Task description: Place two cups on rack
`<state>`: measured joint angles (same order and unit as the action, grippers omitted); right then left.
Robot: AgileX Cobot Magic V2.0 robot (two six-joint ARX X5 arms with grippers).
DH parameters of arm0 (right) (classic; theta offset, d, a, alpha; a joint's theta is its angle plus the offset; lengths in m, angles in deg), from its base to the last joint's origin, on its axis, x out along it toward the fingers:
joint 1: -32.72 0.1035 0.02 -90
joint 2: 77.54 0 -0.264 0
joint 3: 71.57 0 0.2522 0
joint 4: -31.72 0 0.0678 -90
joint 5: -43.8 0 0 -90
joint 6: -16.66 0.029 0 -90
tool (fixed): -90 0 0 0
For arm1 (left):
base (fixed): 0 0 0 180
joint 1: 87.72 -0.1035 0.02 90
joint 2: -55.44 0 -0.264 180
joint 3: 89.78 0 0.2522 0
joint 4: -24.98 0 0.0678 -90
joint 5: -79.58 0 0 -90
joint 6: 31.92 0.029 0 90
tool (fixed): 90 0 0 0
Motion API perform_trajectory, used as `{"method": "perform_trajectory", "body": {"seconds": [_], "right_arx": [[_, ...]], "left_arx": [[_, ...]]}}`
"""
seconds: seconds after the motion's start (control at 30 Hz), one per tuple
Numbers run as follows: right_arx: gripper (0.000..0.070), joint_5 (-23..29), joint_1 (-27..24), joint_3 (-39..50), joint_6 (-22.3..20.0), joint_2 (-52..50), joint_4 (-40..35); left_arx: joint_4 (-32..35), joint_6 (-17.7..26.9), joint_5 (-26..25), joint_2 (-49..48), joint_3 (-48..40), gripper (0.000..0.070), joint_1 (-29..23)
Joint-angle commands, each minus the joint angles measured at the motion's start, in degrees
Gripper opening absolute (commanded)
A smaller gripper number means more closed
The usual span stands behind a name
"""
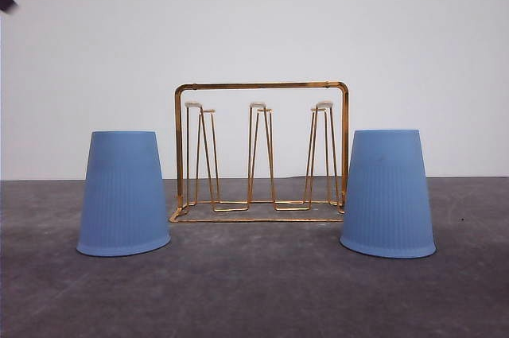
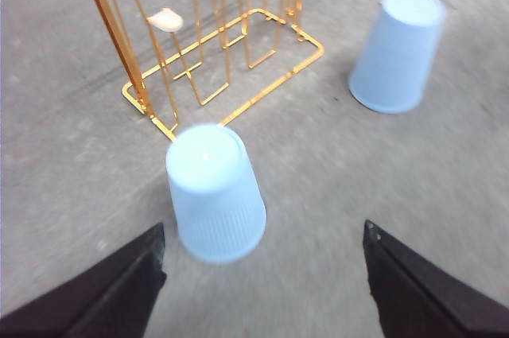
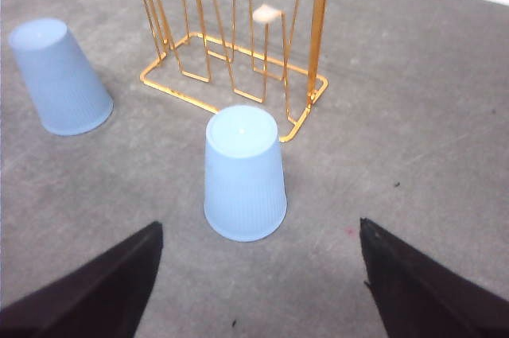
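Left fingers: spread wide, holding nothing.
Right fingers: spread wide, empty.
Cups: upright, mouths down on bench.
Rack: upright between them.

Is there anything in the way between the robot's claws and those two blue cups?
Nothing visible. The left cup stands on bare table ahead of the open left gripper, and the right cup likewise ahead of the open right gripper. The rack stands between the cups, farther back.

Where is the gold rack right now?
In the front view the rack stands on the grey table, in the middle and toward the back, between the left cup and the right cup, which both stand upside down a little nearer the camera.
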<state>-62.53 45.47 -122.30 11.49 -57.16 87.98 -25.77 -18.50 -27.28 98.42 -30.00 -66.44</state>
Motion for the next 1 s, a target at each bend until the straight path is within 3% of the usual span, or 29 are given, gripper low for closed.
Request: {"method": "perform_trajectory", "body": {"seconds": [0.0, 0.17, 0.37, 0.77, 0.83, 0.93, 0.97], "right_arx": [[0.0506, 0.1, 0.2, -0.5, -0.6, 0.1, -0.7], [0.0506, 0.1, 0.2, -0.5, -0.6, 0.1, -0.7], [0.0506, 0.2, 0.2, -0.5, -0.4, 0.1, -0.8], [0.0506, 0.2, 0.2, -0.5, -0.4, 0.1, -0.9], [0.0506, 0.2, 0.2, -0.5, -0.4, 0.1, -0.9], [0.0506, 0.3, 0.2, -0.5, -0.4, 0.1, -0.9], [0.0506, 0.3, 0.2, -0.5, -0.4, 0.1, -0.9]], "left_arx": [[3.5, -3.1, -0.3, 4.2, 0.9, 0.048, 0.4], [14.4, -4.1, 0.1, 15.3, 1.0, 0.0552, 1.5], [24.6, -4.1, 1.4, 26.8, 1.0, 0.0558, 1.7], [26.3, -4.1, 2.1, 40.4, 1.0, 0.055, 1.7], [26.3, -4.1, 2.4, 41.0, 1.0, 0.0507, 1.7], [26.2, -4.1, 3.4, 40.8, 1.1, 0.031, 1.7], [25.8, -4.1, 3.8, 40.5, 1.3, 0.0274, 1.7]]}}
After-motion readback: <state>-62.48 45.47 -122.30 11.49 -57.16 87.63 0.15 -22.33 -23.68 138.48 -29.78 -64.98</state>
